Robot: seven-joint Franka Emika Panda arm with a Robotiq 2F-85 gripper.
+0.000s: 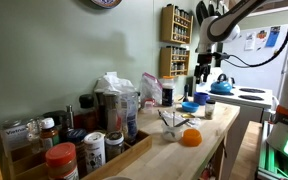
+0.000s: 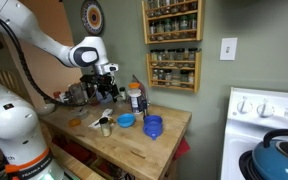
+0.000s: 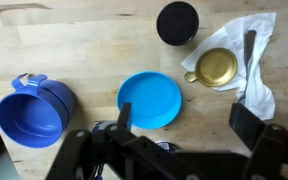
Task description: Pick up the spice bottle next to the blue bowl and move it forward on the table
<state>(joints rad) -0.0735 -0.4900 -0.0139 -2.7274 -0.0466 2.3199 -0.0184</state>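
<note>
Now: tool (image 3: 184, 114) hovers above blue bowl (image 3: 150, 98), fingers spread wide, nothing held. Spice bottle (image 2: 134, 97) stands upright on bench (image 2: 134, 152), just wall-side of bowl, beside tool, not between fingers.

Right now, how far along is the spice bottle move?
Done: nothing yet; the spice bottle stands by the blue bowl, untouched. In hand: the pincer hovers open and empty above the bowl, not on the bottle. Left: grasp the bottle, lift it, set it further forward on the table.
</note>
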